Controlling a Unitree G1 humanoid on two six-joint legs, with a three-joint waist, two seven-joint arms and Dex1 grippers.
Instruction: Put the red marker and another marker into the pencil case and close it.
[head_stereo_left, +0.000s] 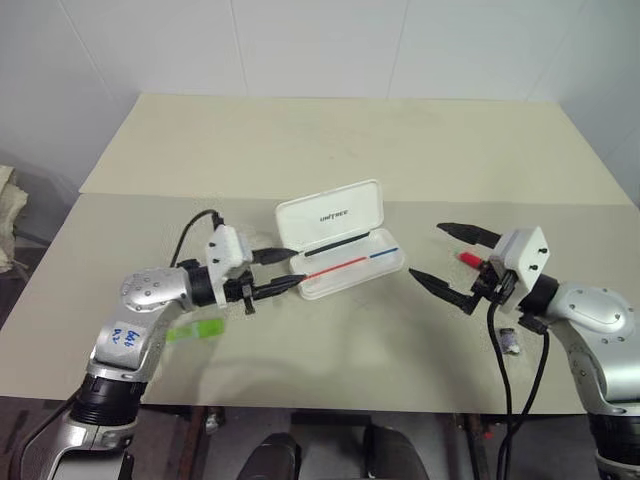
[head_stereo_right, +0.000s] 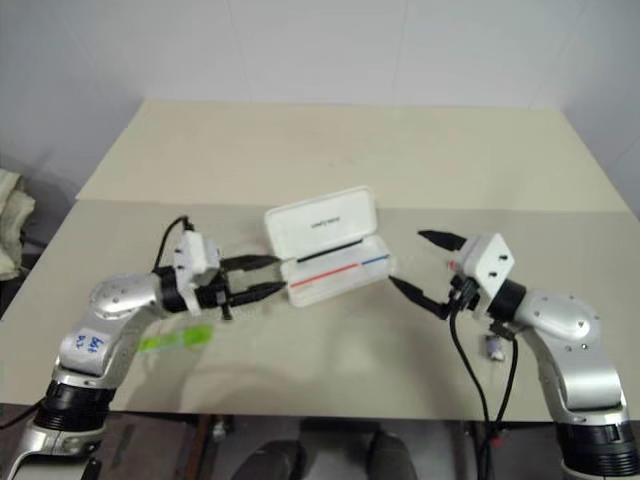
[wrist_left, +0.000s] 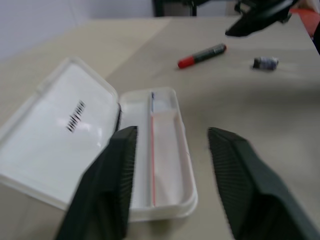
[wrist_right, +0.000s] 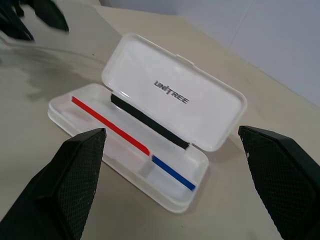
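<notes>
Two markers lie outside the pencil case, which sits open and empty at mid-worktop, lid raised. At far left the green highlighter rests flat, mostly in plain view beside the left forearm; the left pincer, fingers parted and clamped on nothing, points level at the case's near end. A nudge from those tips could skid the light box or knock the lid shut before anything is loaded. "UNITREE" reads in dark capitals inside the lid, above a red and blue stripe along the tray. Right of the case, the right pincer stands spread wide and empty, with the red marker just behind it. The round barrel may roll away on a careless close. A small dark stub nearby risks being grabbed by mistake.
</notes>
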